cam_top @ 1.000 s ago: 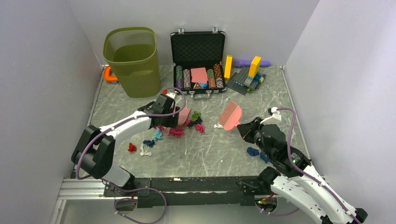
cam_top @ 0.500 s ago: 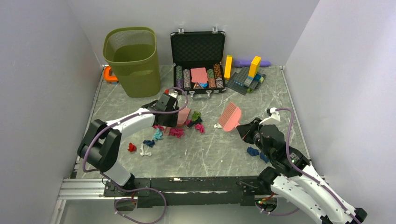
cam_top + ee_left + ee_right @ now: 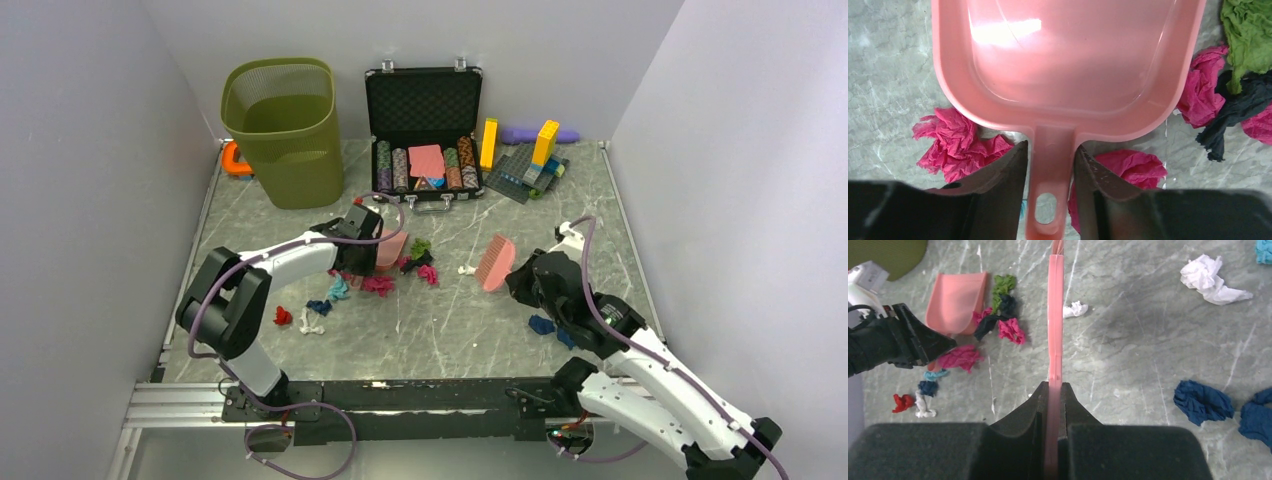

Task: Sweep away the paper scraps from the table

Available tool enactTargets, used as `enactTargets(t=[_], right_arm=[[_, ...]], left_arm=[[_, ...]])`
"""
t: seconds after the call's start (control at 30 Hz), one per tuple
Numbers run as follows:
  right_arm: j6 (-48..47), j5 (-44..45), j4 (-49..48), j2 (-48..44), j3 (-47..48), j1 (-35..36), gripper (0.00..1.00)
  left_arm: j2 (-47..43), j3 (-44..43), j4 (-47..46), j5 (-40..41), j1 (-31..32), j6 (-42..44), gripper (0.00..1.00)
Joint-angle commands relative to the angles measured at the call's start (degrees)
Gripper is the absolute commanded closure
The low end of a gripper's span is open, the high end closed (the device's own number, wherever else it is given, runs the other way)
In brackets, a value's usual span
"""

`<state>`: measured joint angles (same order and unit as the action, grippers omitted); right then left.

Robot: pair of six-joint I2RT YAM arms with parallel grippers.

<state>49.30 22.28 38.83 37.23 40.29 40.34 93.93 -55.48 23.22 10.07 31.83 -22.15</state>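
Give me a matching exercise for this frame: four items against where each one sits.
Items:
1. dustpan
2. brush
3. green bin
4. chip case

Places:
a. open, at the back centre
b. clamped in the right hand
c. upright, at the back left
d. handle clamped in the left hand

Pairs: 1-d, 2-b, 3-c, 4-a

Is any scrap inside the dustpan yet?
No, the dustpan is bare inside; the scraps lie around it.
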Motion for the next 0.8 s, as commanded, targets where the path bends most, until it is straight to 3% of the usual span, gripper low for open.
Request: enactTargets(t=[0.0,0.07,0.2,0.23,0.4,0.57,0.77], right_arm=[[0.20,2.91,4.13,1.54,5.09,0.18,1.00],[0.11,4.65,5.80,2.01,6.35,0.20,1.00],[1.18,11.41,14.26,6.45,11.95,0.16,1.00],[2.19,13.69,17.64,8.94,14.20,0.21,1.00],[6.88,23.92,34.99,24.16,27.18,0.21,1.00],[4.38,33.90,46.77,39.65,34.33,-3.70,1.00],[-8.59,29.86,39.66,52.61,37.60,-16.36,1.00]], left_arm=[[0.07,0.31,-1.40,1.66,0.14,-0.53,0.60],[-0.54,-0.01,-1.09,2.09,0.08,-0.21,0.67],[-4.18,-0.62,-1.33,2.19,0.12,1.05,0.95],[-5.51,-0.61,-1.85,2.00,0.15,1.46,0.98],[-12.30,-1.30,-2.87,2.30,0.20,2.28,0.97],[-17.76,-1.40,-2.99,3.35,0.26,2.05,0.97],[-25.46,3.61,-4.57,4.41,0.73,0.62,1.00]])
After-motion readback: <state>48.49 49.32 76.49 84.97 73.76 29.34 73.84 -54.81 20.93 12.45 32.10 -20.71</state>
